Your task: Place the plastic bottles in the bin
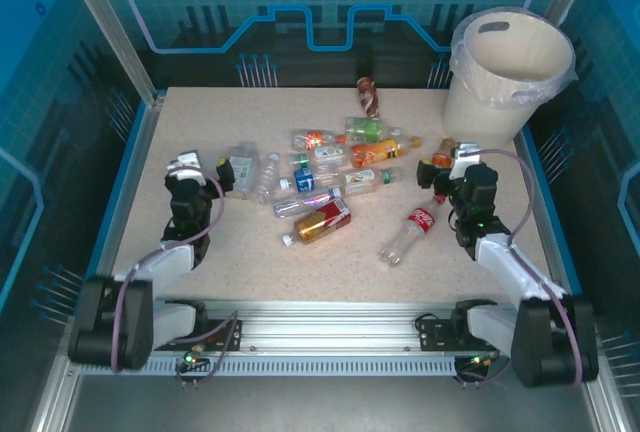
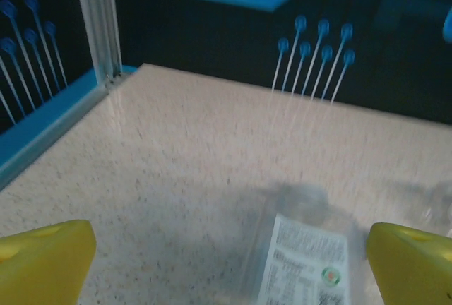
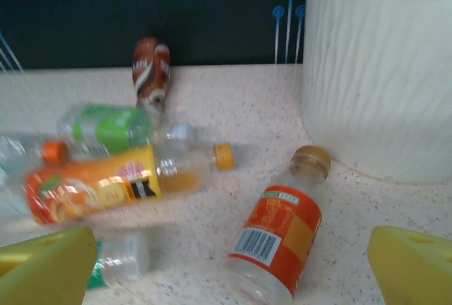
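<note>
Several plastic bottles (image 1: 335, 167) lie in a loose heap mid-table, with a red-labelled one (image 1: 412, 230) apart at the front. The cream bin (image 1: 505, 67), bag-lined, stands at the far right corner. My left gripper (image 1: 216, 174) is open beside a clear white-labelled bottle (image 1: 243, 167). In the left wrist view that bottle (image 2: 307, 262) lies low between the wide yellow fingers (image 2: 42, 266), nearer the right one. My right gripper (image 1: 440, 176) is open just before an orange-labelled bottle (image 3: 279, 238) lying between its fingers (image 3: 413, 270), its cap toward the bin wall (image 3: 381, 72).
A brown bottle (image 1: 369, 95) lies alone near the back edge. In the right wrist view an orange-juice bottle (image 3: 106, 185) and a green-labelled bottle (image 3: 106, 128) lie to the left. Blue raised rails (image 1: 135, 167) border the table's sides.
</note>
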You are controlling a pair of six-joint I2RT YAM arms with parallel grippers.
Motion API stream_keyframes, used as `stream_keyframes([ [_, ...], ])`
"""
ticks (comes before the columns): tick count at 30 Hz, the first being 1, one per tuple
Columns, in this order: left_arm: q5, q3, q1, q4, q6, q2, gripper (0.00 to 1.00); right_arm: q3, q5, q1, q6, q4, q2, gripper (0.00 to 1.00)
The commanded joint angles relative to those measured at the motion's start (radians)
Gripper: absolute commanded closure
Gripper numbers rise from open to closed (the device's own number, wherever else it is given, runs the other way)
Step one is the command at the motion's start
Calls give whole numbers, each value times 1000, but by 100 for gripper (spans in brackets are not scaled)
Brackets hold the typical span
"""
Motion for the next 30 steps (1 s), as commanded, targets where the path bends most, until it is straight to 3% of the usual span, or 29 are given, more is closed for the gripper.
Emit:
stream_keyframes([
  [1,-76,92,-9,-299,-246,-135,1,60,33,23,275,-361,-71,0],
  [5,-12,186,-10,-611,-520,-218,1,74,11,32,583,-605,-112,0],
  [8,72,244,-9,-776,-601,-241,1,85,-66,33,689,-764,-115,0],
  [15,246,309,-9,-927,-582,-226,1,94,-223,40,719,-824,-18,0],
  [22,264,308,-6,-943,-582,-194,1,177,-107,107,755,-824,178,0],
  [30,292,310,-4,-961,-527,-194,1,190,8,189,827,-757,294,1],
])
